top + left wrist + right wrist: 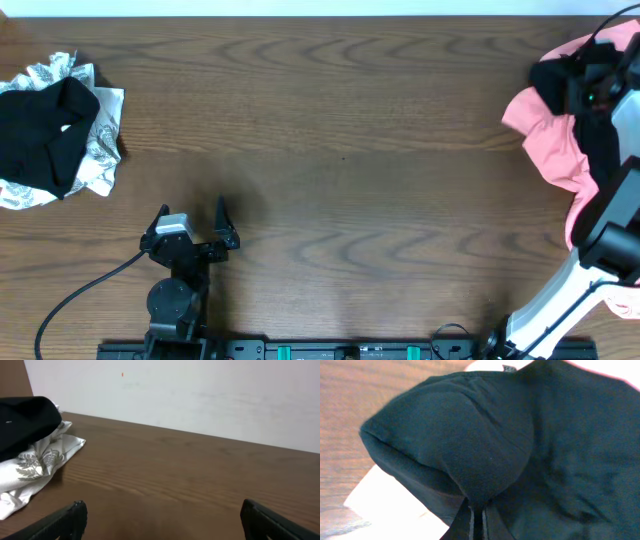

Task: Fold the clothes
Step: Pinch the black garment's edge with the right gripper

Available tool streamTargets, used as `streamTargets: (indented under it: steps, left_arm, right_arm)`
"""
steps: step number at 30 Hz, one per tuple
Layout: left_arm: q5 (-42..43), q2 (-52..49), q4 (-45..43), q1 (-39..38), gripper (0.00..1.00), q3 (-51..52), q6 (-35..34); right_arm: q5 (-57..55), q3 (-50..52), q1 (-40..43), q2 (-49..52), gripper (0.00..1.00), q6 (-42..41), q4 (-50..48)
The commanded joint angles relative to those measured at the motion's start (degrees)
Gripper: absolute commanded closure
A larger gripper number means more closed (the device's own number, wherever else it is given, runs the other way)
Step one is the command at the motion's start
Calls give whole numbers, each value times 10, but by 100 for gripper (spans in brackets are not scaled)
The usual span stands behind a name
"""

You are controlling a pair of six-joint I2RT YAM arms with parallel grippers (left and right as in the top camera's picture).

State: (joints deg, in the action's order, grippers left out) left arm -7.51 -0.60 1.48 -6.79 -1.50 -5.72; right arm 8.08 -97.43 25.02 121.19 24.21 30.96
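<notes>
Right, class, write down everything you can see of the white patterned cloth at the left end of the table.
The white cloth is soft, thin-looking fabric printed with grey leafy sprigs. It lies crumpled in loose folds on the wooden table, at its far left corner. A black garment lies bunched on top, covering its middle, so only its edges show. No gripper touches it.
</notes>
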Motion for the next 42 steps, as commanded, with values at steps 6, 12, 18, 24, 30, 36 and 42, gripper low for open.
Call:
streamTargets:
  steps: [6,12,18,24,30,36,42]
  left_arm:
    - [-7,3,19,3,2,13,8]
    - [-7,3,19,3,2,13,8]
    - [-7,3,19,3,2,13,8]
    - [-7,3,19,3,2,13,8]
    - [-7,3,19,3,2,13,8]
    - [-7,3,19,3,2,13,8]
    - [-7,3,19,3,2,13,8]
  right_arm:
    - [3,-1,0,-36,99,-15,7]
    - [3,-1,0,-36,83,-15,11]
    - [3,-1,0,-36,80,-14,11]
    - [3,-1,0,-35,80,-15,12]
    - [39,1,0,-29,76,-15,21]
    - [50,1,-4,-29,69,-15,66]
    - [48,2,-5,-29,64,-14,129]
